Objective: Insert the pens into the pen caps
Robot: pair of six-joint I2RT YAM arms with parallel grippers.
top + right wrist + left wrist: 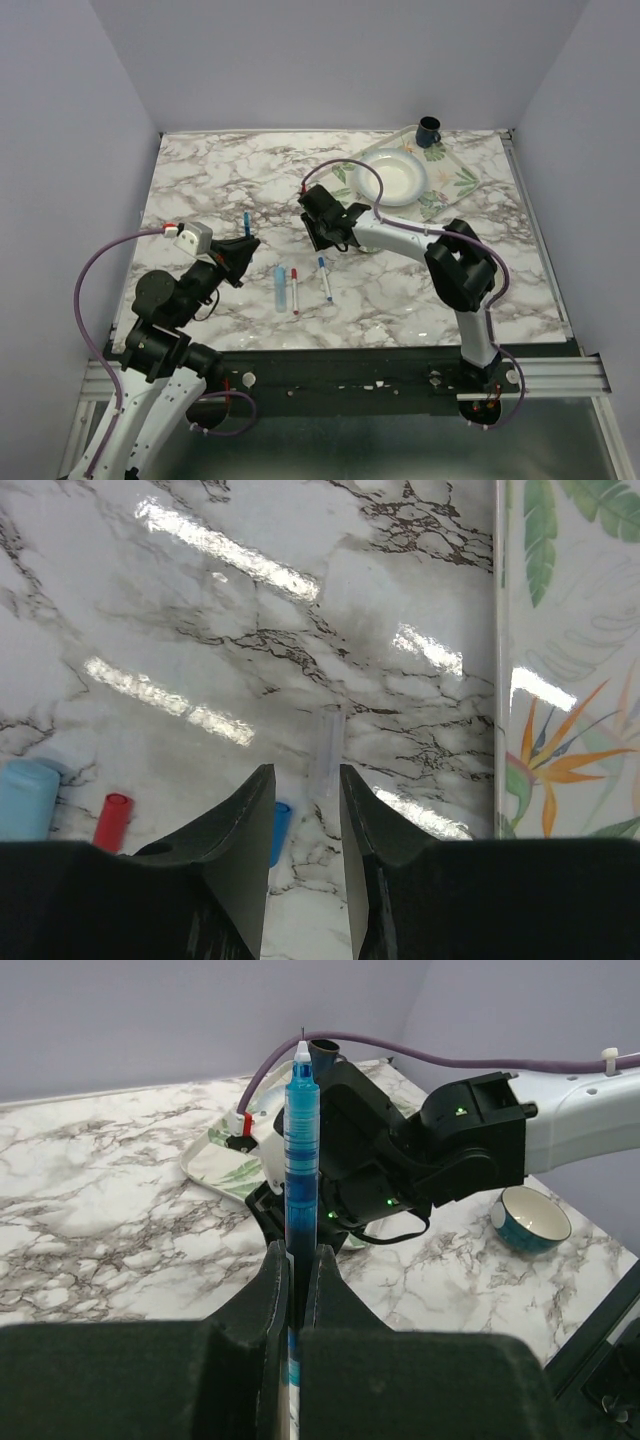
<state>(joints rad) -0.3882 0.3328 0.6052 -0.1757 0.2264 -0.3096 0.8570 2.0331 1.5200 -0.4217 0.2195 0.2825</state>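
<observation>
Our left jaws grip a blue pen (301, 1160) upright. Our right jaws stand apart over the desk (150, 610).

the blue pen (301, 1160) is standing tall between the left fingers (268, 1300), and the right fingers (235, 850) cut off three lying pens (113, 820).

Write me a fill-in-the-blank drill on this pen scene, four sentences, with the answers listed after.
1. The left claw is shut on an upright ___ pen.
2. ___ more pens lie flat on the table.
3. The white plate rests on a flowered ___.
4. The right claw hovers over the table with its jaws ___.
Missing words: blue; three; tray; open.
</observation>
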